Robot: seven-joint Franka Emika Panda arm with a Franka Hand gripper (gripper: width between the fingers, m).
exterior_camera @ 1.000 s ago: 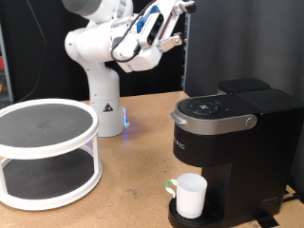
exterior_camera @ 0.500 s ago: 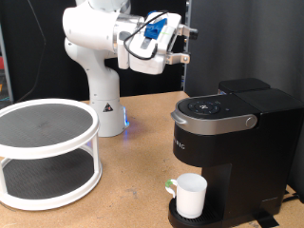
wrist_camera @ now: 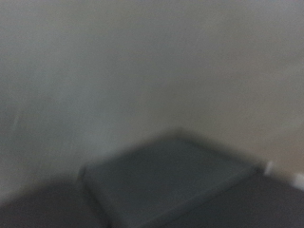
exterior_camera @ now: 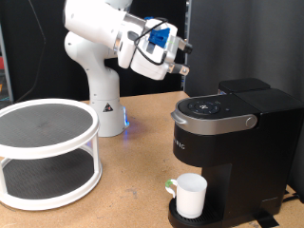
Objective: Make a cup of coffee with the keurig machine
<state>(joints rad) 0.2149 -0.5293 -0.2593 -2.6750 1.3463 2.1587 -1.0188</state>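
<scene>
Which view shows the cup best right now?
The exterior view: the cup stands whole and sharp on the keurig machine drip base, under the brew head. The wrist view is blurred, showing only a dark boxy shape; no cup can be made out.

Exterior: I look down at an angle across the brown wooden table at the boxy black coffee machine, mid-distance | Wrist: blurred, I see a dark boxy top | Overlap: possibly that machine, uncertain.
</scene>
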